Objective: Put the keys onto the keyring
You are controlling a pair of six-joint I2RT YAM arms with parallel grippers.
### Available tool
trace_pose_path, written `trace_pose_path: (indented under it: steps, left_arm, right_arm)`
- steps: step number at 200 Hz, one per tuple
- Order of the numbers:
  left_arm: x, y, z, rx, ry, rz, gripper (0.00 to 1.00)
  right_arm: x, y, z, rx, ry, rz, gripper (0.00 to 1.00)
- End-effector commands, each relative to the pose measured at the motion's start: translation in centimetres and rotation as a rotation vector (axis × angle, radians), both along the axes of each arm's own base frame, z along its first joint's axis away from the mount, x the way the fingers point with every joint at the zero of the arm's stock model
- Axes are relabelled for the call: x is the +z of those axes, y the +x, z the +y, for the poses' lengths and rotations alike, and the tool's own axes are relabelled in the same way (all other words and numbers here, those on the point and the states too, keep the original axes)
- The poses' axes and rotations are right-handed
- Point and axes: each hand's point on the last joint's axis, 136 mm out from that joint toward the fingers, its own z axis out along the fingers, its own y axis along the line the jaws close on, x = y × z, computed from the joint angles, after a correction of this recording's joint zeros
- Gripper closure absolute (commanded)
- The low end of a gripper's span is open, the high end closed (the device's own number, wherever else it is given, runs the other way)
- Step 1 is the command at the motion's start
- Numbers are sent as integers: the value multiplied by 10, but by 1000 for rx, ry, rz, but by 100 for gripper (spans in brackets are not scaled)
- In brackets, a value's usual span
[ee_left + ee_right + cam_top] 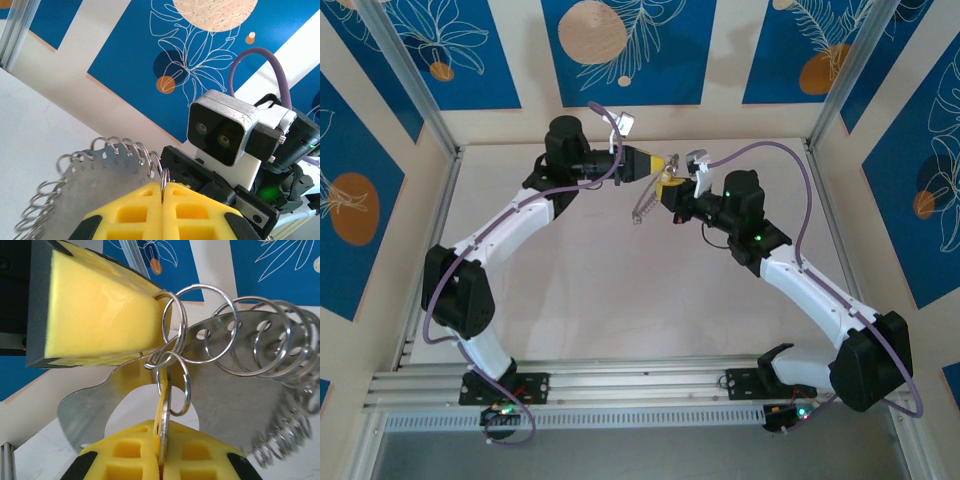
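Over the far middle of the table my two grippers meet tip to tip. My left gripper (658, 164) (163, 189) is shut, its yellow pads pinching one split ring (165, 176) of the keyring (95, 186), a flat grey metal plate with several wire rings along its edge. The keyring (644, 208) hangs below the grippers. My right gripper (670, 188) (163, 440) is shut on a thin pale key (164, 412), seen edge-on and upright. A small ring (186, 385) runs through the key's top and links into the ring (175, 330) at the left pad (100, 310).
The pale table (620, 300) lies beneath both arms. Aluminium posts (405, 80) and blue-patterned walls close in the back and sides. A rail (640, 385) at the near edge carries the arm bases. The right wrist camera (225, 127) sits close in front of my left fingers.
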Motion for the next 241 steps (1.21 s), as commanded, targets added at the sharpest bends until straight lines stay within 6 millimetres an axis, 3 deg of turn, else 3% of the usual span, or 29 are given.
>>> trace_pose_path:
  steps: [1,62,121,138,159,178,212,241]
  left_arm:
    - [34,-4,3,21,-43,-103,100]
    - [36,-6,2,22,-47,-112,100]
    - [34,-7,3,37,-47,-117,100]
    - [34,-7,4,47,-46,-116,100]
    - [35,-5,6,71,-47,-121,100]
    - [37,-5,9,99,-54,-131,100]
    - [41,-1,13,144,-85,-137,100]
    - [47,1,18,191,-133,-141,100]
  right_arm:
    - [22,-16,11,81,14,-52,100]
    - [22,-17,32,123,-2,-50,100]
    - [15,-10,36,112,-19,-22,100]
    - [13,-12,33,105,-21,-12,83]
    - [14,-17,22,101,-13,4,64]
    - [15,-24,4,88,13,30,56]
    - [35,-37,-36,50,124,37,52]
    - [54,-26,-68,-45,243,63,51]
